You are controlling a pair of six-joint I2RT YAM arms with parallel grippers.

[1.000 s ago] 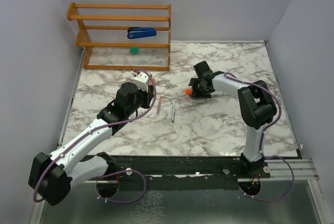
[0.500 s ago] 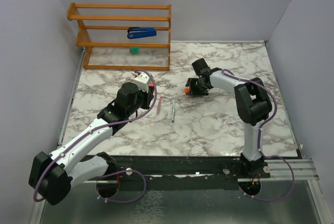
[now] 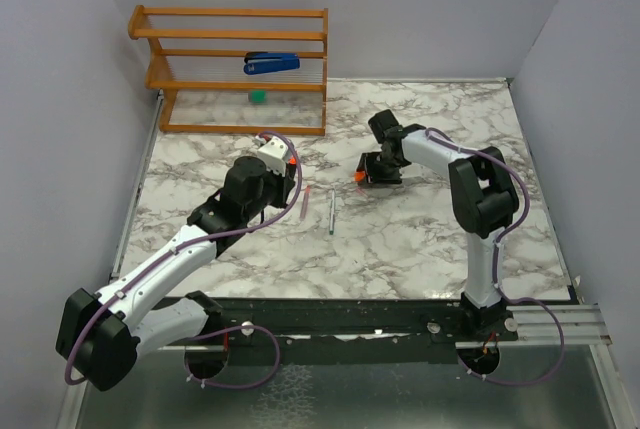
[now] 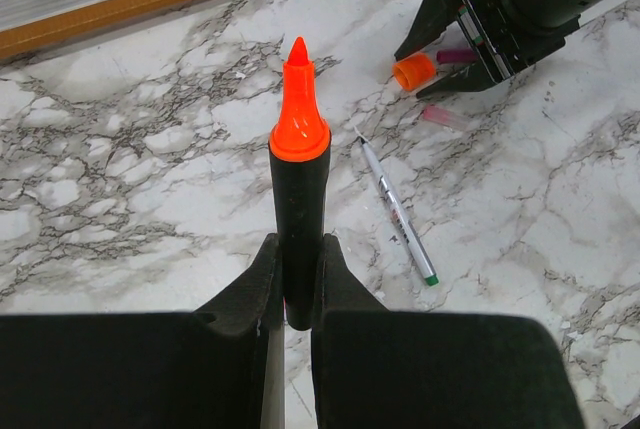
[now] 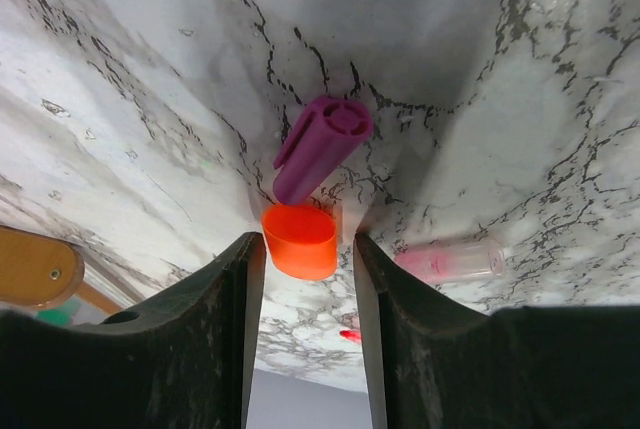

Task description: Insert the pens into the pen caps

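Overhead: left gripper [image 3: 283, 171] over marble table [image 3: 420, 239], pink pen [image 3: 304, 203] and silver pen [image 3: 331, 213] lying just beside; right gripper [image 3: 373, 173] down at orange cap [image 3: 358, 177].

Left wrist: fingers clamped on black marker [image 4: 299, 199], orange tip upward.

Right wrist: jaws apart, standing around orange cap [image 5: 299, 240], unclear whether touching; purple cap [image 5: 320, 146] against it, pink cap [image 5: 452, 260] near.

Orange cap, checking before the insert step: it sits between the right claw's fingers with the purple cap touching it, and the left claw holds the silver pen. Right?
Not quite. The left claw holds the black marker, as the left wrist view shows; the silver pen lies on the table. The rest stands.
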